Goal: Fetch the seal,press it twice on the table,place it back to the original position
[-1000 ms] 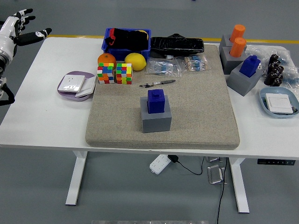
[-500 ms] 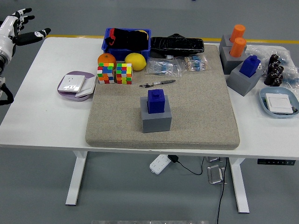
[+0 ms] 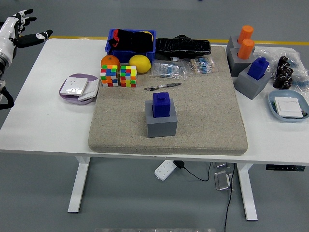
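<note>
Blue seals (image 3: 161, 104) number two, orange ones (image 3: 246, 48) two, cubes (image 3: 119, 76) two.

I see the dark blue, blocky plastic seal (image 3: 161, 104) with a small square knob on top, standing upright in its grey cube-shaped holder (image 3: 161, 123). The holder sits on the beige felt mat (image 3: 203, 116), near the mat's middle and towards the front edge. Nothing touches the seal.
</note>
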Robot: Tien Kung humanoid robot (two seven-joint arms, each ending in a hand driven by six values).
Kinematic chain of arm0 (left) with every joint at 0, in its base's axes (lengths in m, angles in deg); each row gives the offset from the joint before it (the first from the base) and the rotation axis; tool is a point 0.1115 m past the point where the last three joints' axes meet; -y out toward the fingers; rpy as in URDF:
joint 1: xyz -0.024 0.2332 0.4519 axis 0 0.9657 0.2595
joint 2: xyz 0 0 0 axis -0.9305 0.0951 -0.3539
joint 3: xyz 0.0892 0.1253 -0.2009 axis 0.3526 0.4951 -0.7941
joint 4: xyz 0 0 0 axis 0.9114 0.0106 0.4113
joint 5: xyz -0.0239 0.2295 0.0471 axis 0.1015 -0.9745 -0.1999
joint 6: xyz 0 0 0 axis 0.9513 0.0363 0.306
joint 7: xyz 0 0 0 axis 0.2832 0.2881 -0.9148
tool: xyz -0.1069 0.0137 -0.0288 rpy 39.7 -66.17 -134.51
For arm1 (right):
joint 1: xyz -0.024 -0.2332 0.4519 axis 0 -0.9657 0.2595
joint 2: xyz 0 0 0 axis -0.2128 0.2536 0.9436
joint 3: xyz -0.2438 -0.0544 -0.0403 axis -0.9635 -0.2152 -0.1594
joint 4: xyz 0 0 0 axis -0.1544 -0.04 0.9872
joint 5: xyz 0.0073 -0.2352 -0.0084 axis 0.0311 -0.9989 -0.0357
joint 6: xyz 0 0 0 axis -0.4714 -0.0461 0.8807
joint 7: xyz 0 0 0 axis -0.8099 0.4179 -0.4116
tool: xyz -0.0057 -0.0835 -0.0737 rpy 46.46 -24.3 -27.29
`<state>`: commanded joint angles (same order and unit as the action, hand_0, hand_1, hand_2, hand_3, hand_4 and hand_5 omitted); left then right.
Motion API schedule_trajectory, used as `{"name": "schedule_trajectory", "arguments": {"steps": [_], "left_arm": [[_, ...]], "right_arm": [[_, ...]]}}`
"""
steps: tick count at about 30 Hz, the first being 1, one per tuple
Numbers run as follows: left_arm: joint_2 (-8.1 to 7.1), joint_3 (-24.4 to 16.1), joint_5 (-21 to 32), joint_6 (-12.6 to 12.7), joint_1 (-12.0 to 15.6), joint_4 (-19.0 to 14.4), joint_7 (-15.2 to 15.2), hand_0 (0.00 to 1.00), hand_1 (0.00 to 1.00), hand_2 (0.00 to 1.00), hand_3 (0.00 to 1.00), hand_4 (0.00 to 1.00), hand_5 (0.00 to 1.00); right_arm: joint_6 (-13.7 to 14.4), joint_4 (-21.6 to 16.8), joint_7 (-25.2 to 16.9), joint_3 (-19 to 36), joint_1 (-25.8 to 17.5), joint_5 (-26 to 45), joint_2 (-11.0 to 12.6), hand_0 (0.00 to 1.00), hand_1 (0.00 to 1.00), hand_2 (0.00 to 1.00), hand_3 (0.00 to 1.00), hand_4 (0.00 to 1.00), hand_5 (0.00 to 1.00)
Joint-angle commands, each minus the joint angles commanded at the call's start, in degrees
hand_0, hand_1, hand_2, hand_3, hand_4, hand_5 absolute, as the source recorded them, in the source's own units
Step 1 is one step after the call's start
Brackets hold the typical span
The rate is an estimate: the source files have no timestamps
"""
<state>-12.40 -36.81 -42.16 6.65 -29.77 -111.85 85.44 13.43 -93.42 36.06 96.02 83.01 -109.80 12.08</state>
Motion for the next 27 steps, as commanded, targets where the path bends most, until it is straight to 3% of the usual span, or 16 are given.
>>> {"name": "schedule_trajectory", "arguments": {"steps": [27], "left_arm": [[-0.05,-0.3,0.0,0.0,0.0,-0.1,0.0,0.994,0.968,0.887,0.942,0.795,0.157]], "right_arm": [[0.0,0.0,0.0,0.4,0.0,-0.1,-0.1,0.802,0.709,0.704,0.662,0.769,0.555]]}}
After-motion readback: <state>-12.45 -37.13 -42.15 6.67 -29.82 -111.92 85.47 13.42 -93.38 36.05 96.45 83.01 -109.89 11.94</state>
